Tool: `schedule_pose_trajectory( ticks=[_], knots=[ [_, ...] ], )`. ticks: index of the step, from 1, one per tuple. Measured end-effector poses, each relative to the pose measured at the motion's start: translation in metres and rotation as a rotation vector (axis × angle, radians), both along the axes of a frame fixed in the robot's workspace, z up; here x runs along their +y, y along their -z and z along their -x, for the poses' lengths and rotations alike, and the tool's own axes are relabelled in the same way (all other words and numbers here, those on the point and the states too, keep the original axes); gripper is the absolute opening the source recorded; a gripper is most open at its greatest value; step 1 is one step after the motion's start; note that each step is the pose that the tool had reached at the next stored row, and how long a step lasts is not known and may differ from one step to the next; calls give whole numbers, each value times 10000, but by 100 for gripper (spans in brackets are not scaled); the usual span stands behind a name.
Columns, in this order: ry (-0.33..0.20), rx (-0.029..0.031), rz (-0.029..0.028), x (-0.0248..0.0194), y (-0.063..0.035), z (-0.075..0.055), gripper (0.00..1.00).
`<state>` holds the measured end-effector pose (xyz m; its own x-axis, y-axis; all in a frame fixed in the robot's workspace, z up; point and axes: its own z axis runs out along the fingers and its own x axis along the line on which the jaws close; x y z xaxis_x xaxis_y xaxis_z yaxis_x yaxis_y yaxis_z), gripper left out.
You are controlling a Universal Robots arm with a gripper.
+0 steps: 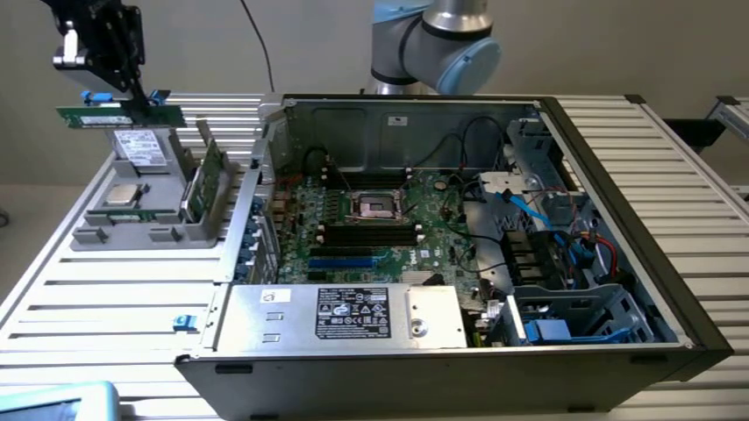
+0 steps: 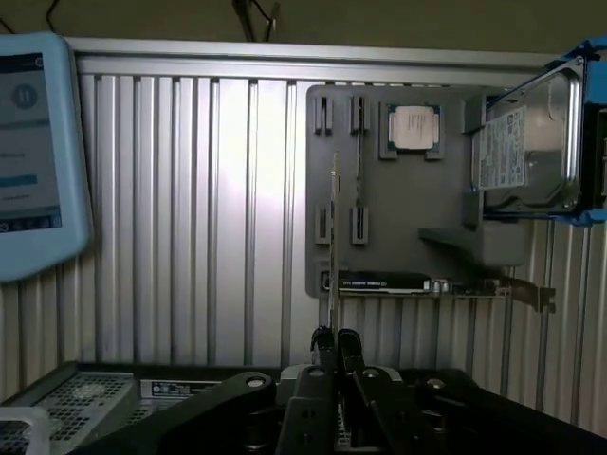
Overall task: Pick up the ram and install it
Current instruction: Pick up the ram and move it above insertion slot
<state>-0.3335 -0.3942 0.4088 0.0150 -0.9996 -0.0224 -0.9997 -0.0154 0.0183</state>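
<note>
My gripper [image 1: 137,98] hangs high at the exterior view's left, above the grey parts tray [image 1: 111,235], shut on the ram [image 1: 108,115]. The ram is a thin green stick held level in the air, clear of the tray. In the wrist view the ram [image 2: 334,237] appears edge-on as a thin line rising from between the two dark fingertips [image 2: 322,343] of my gripper [image 2: 335,341]. The motherboard's dark memory slots [image 1: 368,234] lie in the open computer case [image 1: 609,175], well to the exterior view's right of the gripper.
The tray [image 2: 398,227] also holds a silver drive with blue tabs [image 2: 526,152], a square processor chip [image 2: 414,126] and an upright expansion card [image 1: 206,182]. A light-blue tablet [image 2: 28,152] lies on the slatted table. The power supply [image 1: 351,314] fills the case's front left part.
</note>
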Motion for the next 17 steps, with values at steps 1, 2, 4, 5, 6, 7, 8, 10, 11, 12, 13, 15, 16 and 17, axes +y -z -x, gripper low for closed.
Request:
schedule_pose_trajectory(
  ticks=[1,2,4,5,6,7,8,10,11,12,13,15,16,17],
  knots=[
    [1,3,0,-1,-14,-45,13],
    [1,6,-1,-2,-27,-90,13],
    [0,11,-1,-3,-41,-183,13],
    [0,15,0,-4,-44,-228,13],
    [0,17,0,-3,-46,-276,13],
    [1,19,0,-3,-48,-321,13],
    [1,20,-1,-4,-50,-366,13],
    [0,24,0,-4,-53,-455,13],
    [0,24,0,-4,-54,-501,13],
    [2,26,-1,-4,-56,-547,13],
    [1,26,-1,-5,-57,-594,13],
    [0,29,0,-5,-59,-685,13],
    [0,29,-1,-5,-59,-729,13],
    [1,30,-1,-5,-59,-774,13]
  ],
)
